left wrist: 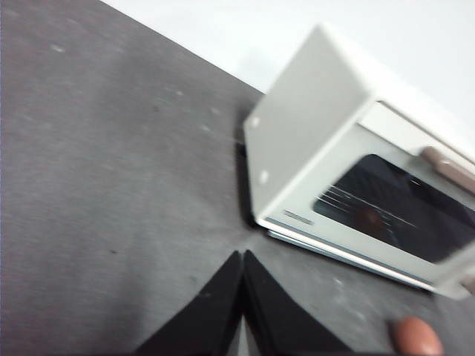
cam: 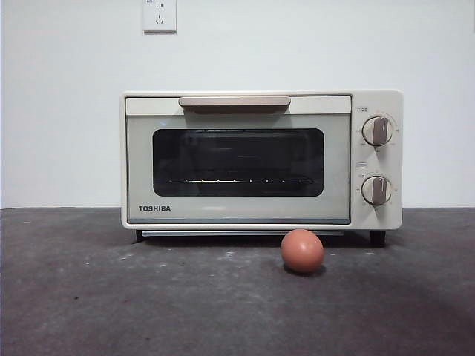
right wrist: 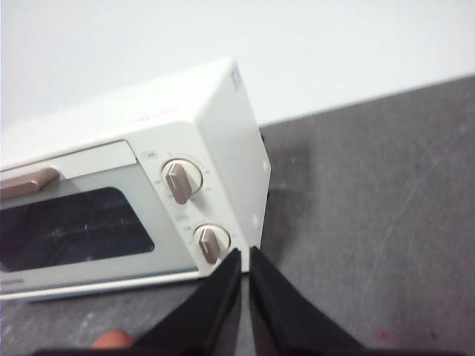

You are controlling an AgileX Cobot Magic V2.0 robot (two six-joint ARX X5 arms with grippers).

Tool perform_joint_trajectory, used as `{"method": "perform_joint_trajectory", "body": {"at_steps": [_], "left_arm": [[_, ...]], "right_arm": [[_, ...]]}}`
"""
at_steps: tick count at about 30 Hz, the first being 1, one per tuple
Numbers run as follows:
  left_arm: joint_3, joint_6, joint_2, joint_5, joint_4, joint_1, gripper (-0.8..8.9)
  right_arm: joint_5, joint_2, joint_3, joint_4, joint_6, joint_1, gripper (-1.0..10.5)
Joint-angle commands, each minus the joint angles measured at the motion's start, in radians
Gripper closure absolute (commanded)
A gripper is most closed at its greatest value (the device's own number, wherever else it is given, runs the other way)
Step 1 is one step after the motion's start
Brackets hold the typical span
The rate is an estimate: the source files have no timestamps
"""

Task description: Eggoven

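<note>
A cream TOSHIBA toaster oven [cam: 261, 159] stands on the dark table against the white wall, its door closed, with a beige handle [cam: 234, 101] and two knobs [cam: 377, 130]. A small reddish-brown egg [cam: 302, 251] lies on the table just in front of the oven, right of centre. Neither arm appears in the front view. My left gripper [left wrist: 243, 257] is shut and empty, held above the table off the oven's [left wrist: 349, 170] left front corner, with the egg [left wrist: 418, 336] off to its side. My right gripper [right wrist: 244, 254] is shut and empty near the oven's [right wrist: 133, 193] right front corner; the egg [right wrist: 113, 340] barely shows.
A wall socket [cam: 159, 15] sits high on the white wall behind the oven. Dark grey tabletop [cam: 89, 289] spreads to both sides of the oven and in front of it.
</note>
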Motion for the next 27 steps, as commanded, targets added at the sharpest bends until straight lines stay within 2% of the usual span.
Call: {"method": "perform_joint_trajectory", "body": {"at_steps": [1,5,10,15,20,25,27], "left_arm": [[0.086,0.032,0.064,0.068,-0.013,0.002,8.06],[0.217,0.1,0.171,0.163,-0.091,0.002,8.06],[0.365,0.19,0.294,0.232,-0.2,-0.041,8.06],[0.474,0.261,0.386,0.249,-0.314,-0.145,8.06],[0.504,0.285,0.433,0.249,-0.356,-0.227,8.06],[0.504,0.287,0.453,0.249,-0.372,-0.249,8.06],[0.504,0.288,0.454,0.249,-0.371,-0.249,8.06]], "right_arm": [[-0.029,0.075,0.101,-0.048,-0.005,0.008,9.4],[-0.126,0.211,0.248,-0.176,-0.063,0.027,9.4],[-0.232,0.376,0.419,-0.401,-0.202,0.068,9.4],[-0.262,0.501,0.548,-0.595,-0.316,0.145,9.4],[-0.259,0.556,0.583,-0.672,-0.35,0.229,9.4],[-0.256,0.57,0.583,-0.66,-0.349,0.279,9.4],[-0.255,0.57,0.583,-0.647,-0.343,0.284,8.7]]}}
